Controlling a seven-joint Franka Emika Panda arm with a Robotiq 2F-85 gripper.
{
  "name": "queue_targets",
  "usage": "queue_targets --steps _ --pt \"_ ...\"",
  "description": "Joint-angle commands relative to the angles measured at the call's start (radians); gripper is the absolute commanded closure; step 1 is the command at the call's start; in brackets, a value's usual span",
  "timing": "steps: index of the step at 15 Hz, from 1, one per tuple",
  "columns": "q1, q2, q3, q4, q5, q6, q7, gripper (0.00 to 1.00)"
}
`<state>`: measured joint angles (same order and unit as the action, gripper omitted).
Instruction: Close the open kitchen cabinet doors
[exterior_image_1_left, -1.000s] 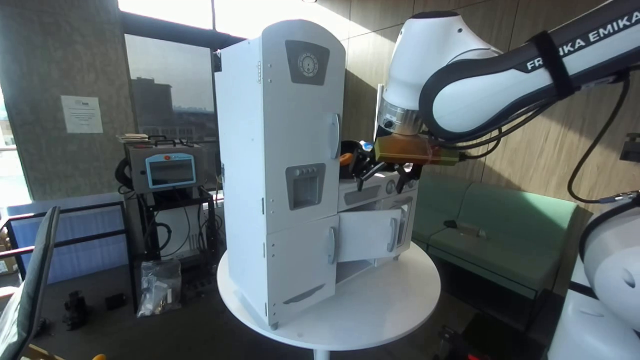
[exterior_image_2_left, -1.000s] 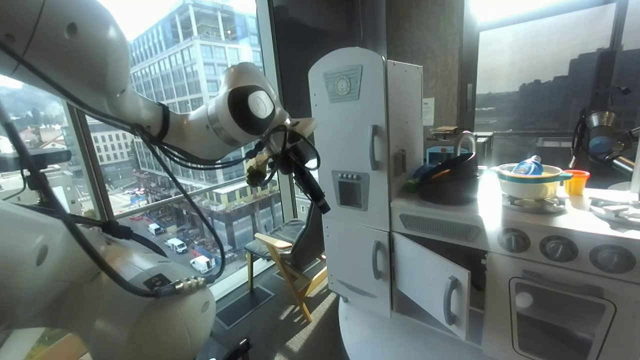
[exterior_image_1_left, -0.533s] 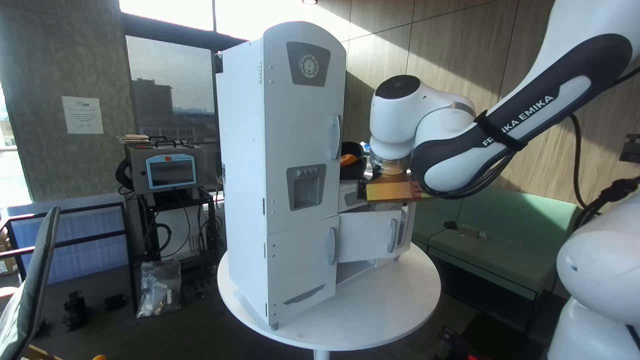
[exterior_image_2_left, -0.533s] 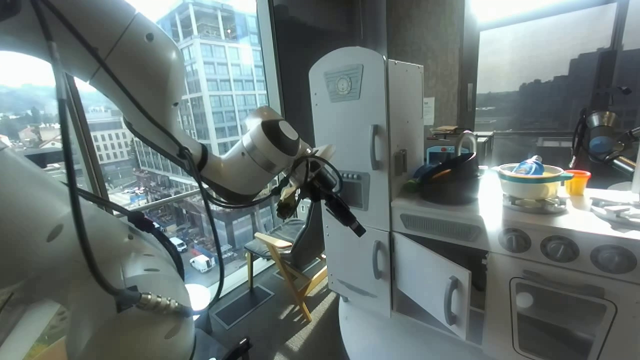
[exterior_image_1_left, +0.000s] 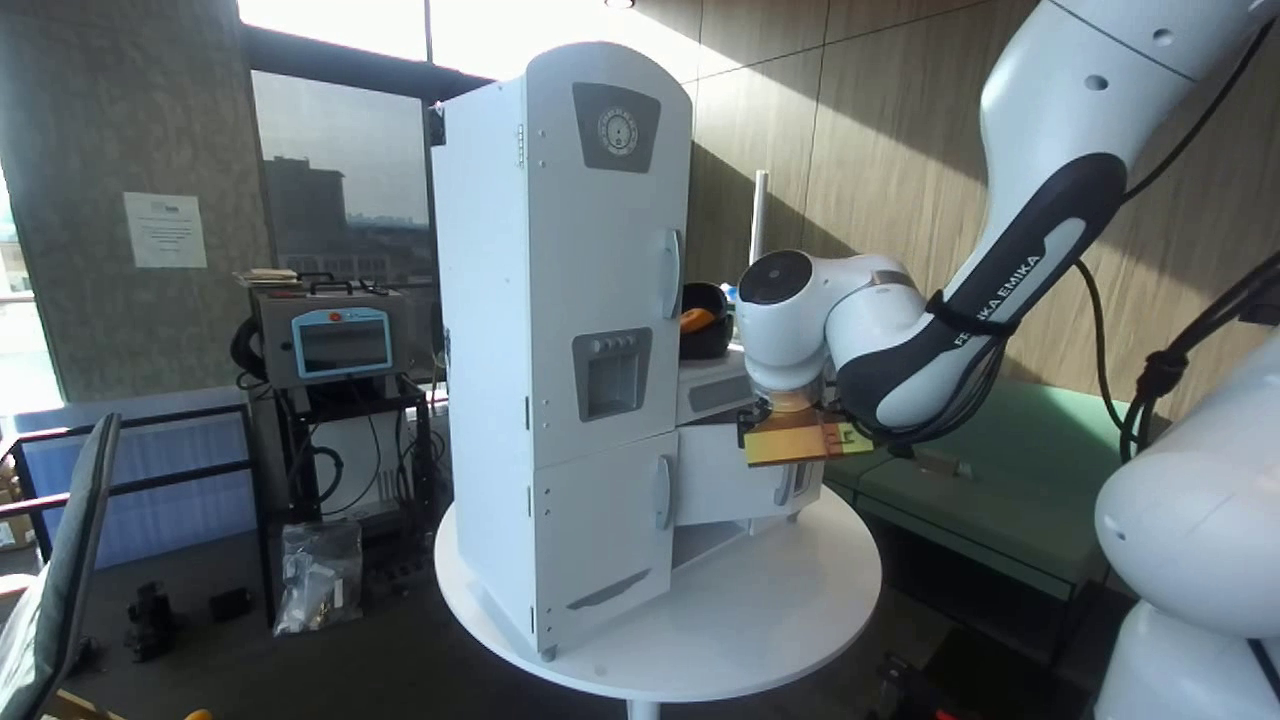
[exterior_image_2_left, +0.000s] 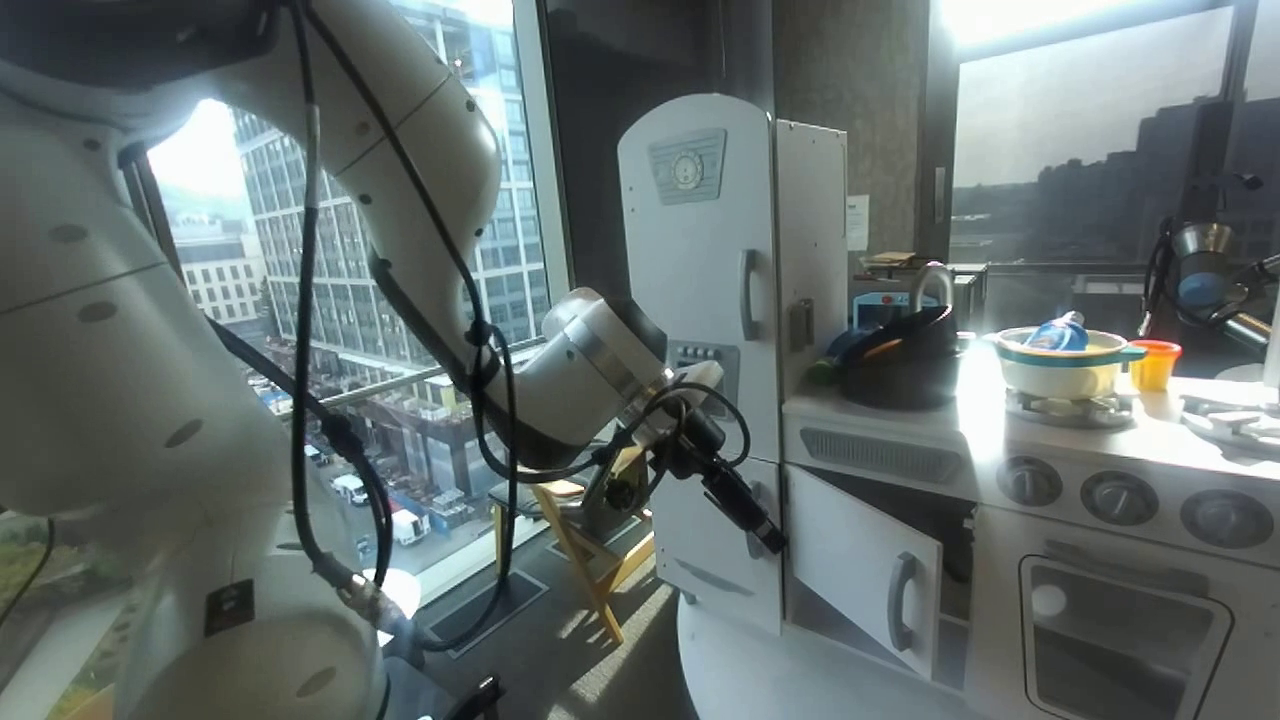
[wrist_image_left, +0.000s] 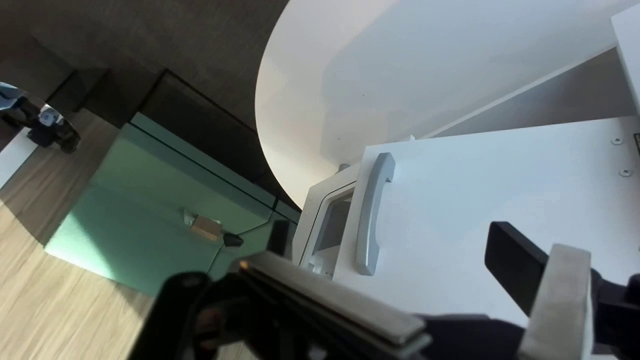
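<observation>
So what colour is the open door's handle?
Grey. The handle shows best in the wrist view, against the white door.

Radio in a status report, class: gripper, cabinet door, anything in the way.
Gripper open, holding nothing. Door partly open. Nothing seen between them; cabinet interior mostly hidden.

In the wrist view we see a white cabinet door (wrist_image_left: 480, 200) with a grey handle (wrist_image_left: 371, 215), the black-and-grey gripper (wrist_image_left: 397, 251), a green bench (wrist_image_left: 150, 215) at nine o'clock, grained tan wood (wrist_image_left: 45, 295) at eight. In an exterior view, at the cabinet door's two o'clock, we find a teal-rimmed cream pot (exterior_image_2_left: 1060, 378) and an orange-and-yellow cup (exterior_image_2_left: 1155, 368).
</observation>
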<state>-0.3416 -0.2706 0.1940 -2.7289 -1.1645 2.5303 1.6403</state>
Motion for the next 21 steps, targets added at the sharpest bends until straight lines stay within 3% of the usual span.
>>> queue_targets --steps 1,4,10,11,16,21 --pt "-0.053 0.153 0.012 0.107 -0.225 0.047 0.257 0.0" --pt "-0.064 0.271 -0.002 0.186 -0.393 0.037 0.46 0.0" --pt "-0.057 0.459 -0.019 0.333 -0.515 0.012 0.648 0.0" --pt "0.044 0.473 -0.121 0.352 -0.522 0.028 0.673 0.0" --pt "0.108 0.53 -0.195 0.433 -0.543 0.045 0.778 0.0" --pt "0.125 0.531 -0.23 0.442 -0.548 0.098 0.783 0.0"
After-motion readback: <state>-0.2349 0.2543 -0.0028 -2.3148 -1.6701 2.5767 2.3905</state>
